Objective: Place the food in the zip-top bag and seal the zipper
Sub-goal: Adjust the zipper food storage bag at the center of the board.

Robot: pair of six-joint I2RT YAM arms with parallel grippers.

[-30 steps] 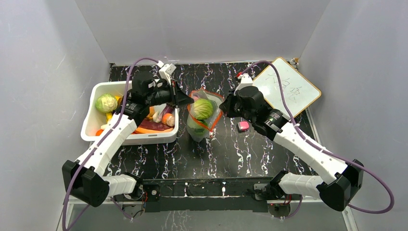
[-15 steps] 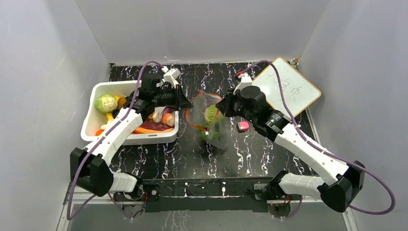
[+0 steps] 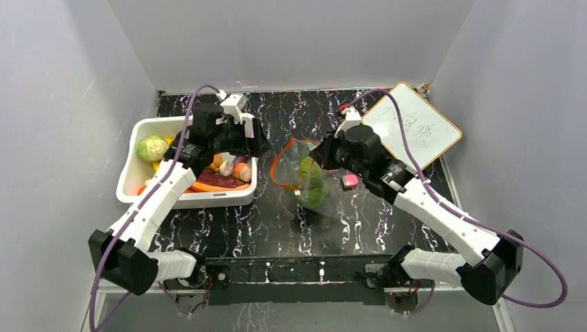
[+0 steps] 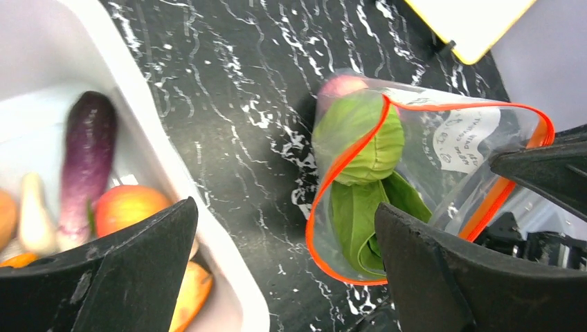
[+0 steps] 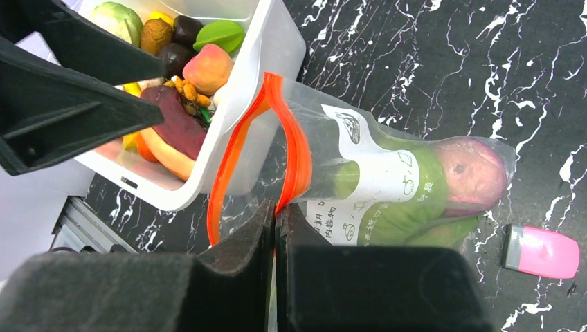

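The clear zip-top bag (image 3: 309,181) hangs slanted over the black marbled table, its mouth gaping to the left. Its orange zipper (image 4: 317,207) forms an open loop. Inside are a green cabbage (image 4: 360,135), a green leaf (image 4: 356,221) and a reddish piece (image 5: 474,173). My right gripper (image 5: 275,214) is shut on the zipper strip at the mouth's right side. My left gripper (image 4: 284,270) hangs open between bag and bin, holding nothing. More food lies in the white bin (image 3: 131,169): an eggplant (image 4: 86,159), a peach (image 5: 208,68) and a second cabbage (image 3: 152,148).
A small pink block (image 3: 350,181) lies right of the bag, under the right arm. A yellow-framed whiteboard (image 3: 414,131) sits at the back right. The bin's right wall (image 4: 180,187) stands close to the bag's mouth. Grey walls enclose the table.
My left gripper has opened and drawn back from the bag's mouth toward the bin. The cabbage has slid deeper into the bag, which has swung right. The right gripper stays shut on the zipper.
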